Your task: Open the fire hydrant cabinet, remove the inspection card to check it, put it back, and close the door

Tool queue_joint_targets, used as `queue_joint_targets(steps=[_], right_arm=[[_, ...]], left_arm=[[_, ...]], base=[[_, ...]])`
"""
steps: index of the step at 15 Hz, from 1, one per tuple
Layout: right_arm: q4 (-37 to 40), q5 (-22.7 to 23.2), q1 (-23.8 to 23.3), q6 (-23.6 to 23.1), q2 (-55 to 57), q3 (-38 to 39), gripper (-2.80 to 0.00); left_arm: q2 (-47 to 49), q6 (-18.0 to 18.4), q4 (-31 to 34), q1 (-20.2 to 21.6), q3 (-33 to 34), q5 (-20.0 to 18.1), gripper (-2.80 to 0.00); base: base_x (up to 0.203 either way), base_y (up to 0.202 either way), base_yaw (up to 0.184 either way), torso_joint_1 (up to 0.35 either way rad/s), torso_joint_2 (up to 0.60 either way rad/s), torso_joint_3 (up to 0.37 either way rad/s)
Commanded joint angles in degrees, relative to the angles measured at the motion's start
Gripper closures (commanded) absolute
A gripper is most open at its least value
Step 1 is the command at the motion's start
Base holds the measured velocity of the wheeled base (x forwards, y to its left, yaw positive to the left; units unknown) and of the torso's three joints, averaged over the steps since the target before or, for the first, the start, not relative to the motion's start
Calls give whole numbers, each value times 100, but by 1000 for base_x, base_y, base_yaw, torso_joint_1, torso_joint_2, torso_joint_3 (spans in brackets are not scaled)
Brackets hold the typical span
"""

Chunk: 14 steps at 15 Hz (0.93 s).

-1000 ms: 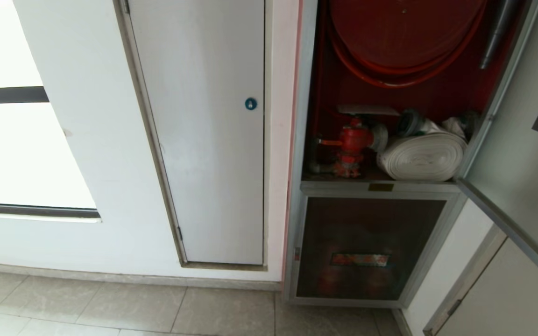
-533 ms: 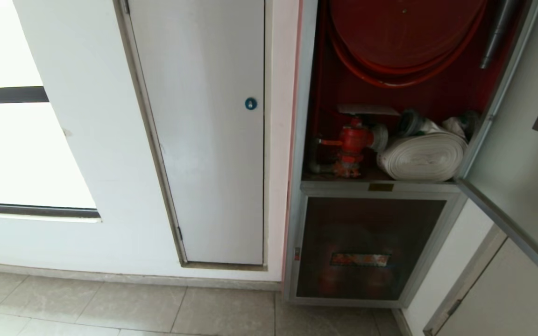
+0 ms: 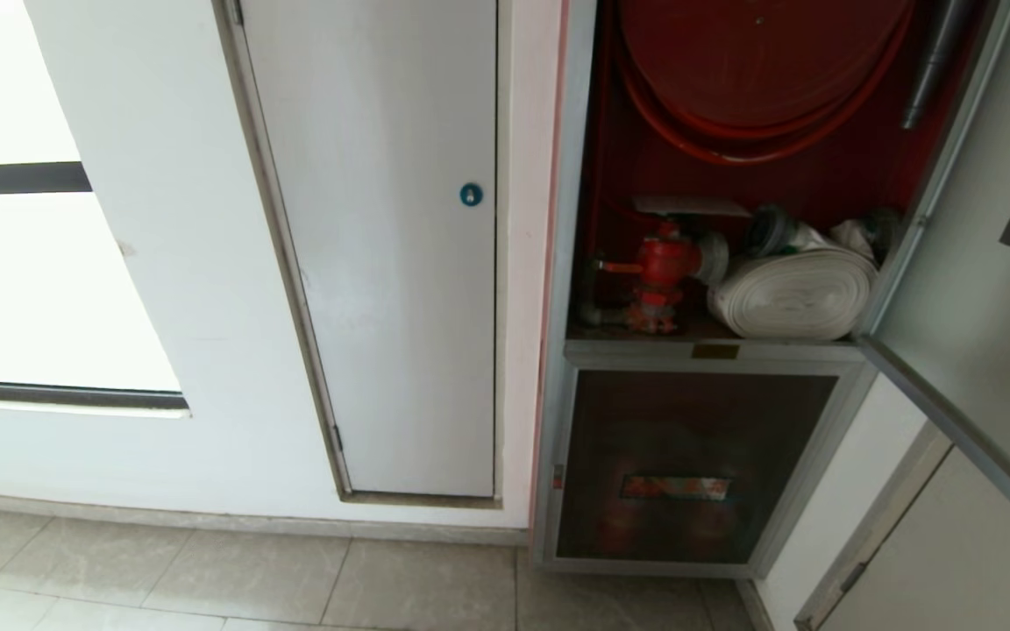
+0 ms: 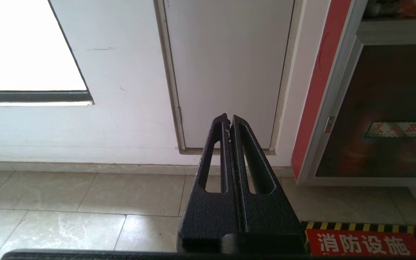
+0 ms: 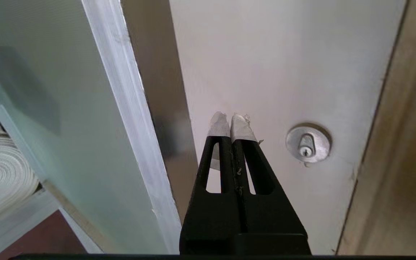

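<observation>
Standing open, the fire hydrant cabinet (image 3: 571, 263) holds rolled hose (image 3: 793, 294).

Daylight floods in from the window (image 3: 32, 280), which is blown out to plain white in the head and left wrist views. The cabinet (image 3: 733, 175) interior sits dim and shadowed, the floor (image 4: 67, 202) tiles carry soft glare, and straight edges bow near the head view's borders.
</observation>
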Motion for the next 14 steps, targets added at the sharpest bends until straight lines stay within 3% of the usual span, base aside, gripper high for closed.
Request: queue_joint_targets(steps=[1,7,13,14], right_arm=[[-30,100,27,2,178,-73,0],[-8,440,149,-7,94,-73,0],[31,670,566,-7,-392,247,0],[31,677,811,-11,-519,348,0]], left_arm=[[1,0,-3,1,70,-1,0],[1,0,-3,1,70,-1,0],[1,0,-3,1,70,-1,0],[1,0,-3,1,70,-1,0]], base=[[0,0,0,0,0,0],[0,0,0,0,0,0],[0,0,0,0,0,0],[0,0,0,0,0,0]])
